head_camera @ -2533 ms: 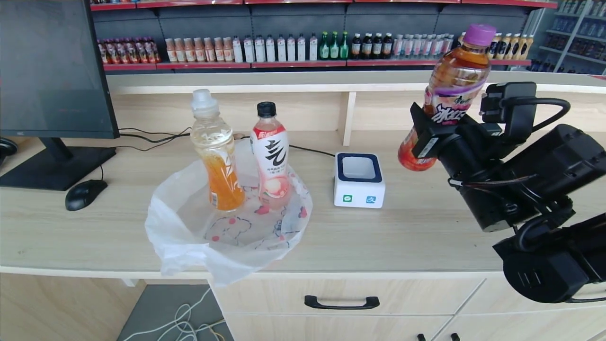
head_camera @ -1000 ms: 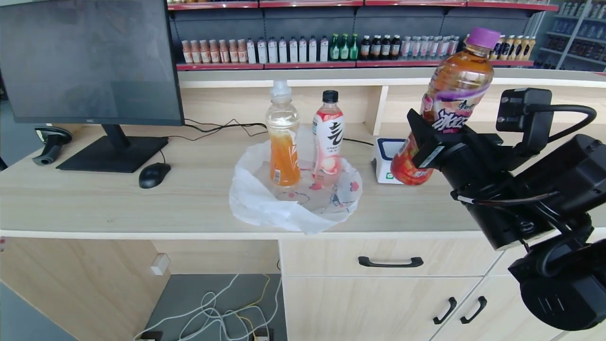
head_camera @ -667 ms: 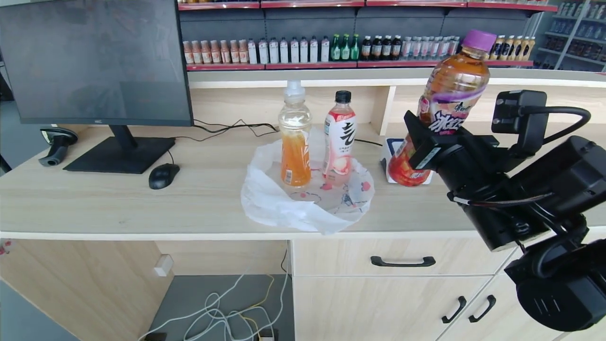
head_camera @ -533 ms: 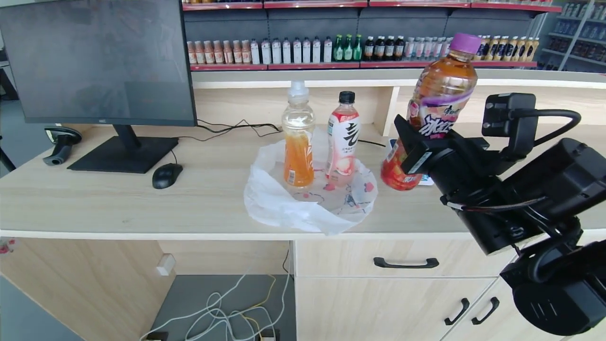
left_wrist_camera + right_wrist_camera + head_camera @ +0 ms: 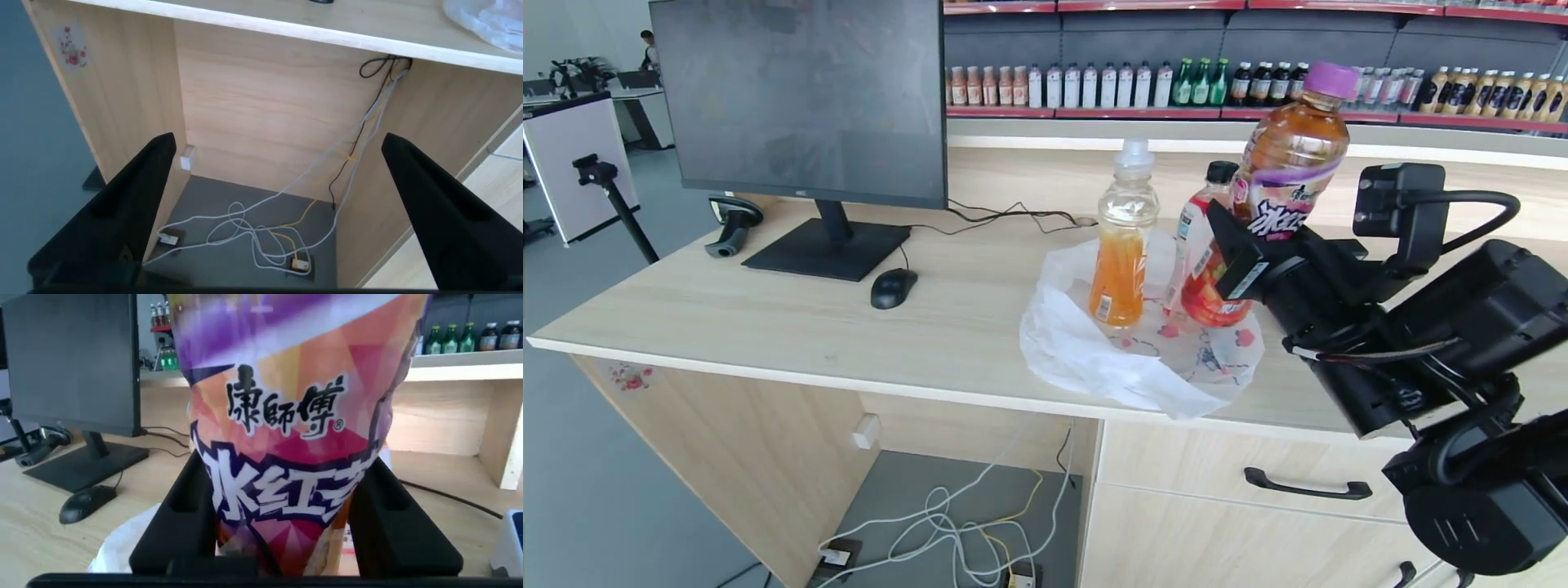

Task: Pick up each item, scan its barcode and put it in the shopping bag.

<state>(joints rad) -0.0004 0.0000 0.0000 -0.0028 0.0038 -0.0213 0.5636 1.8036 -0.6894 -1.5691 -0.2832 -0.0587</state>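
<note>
The right tool (image 5: 1230, 263) is clamped on a purple-capped tea bottle (image 5: 1292, 167) by the shopping bag (image 5: 1094, 359). Lowering it could topple the orange drink bottle (image 5: 1121, 249) inside.

Tea bottle (image 5: 1290, 159): purple cap, amber liquid, purple/pink label. Juice bottle (image 5: 1121, 257): orange, clear top. Shopping bag (image 5: 1082, 355): white, red flower print. Counter (image 5: 768, 318): pale woodgrain.
</note>
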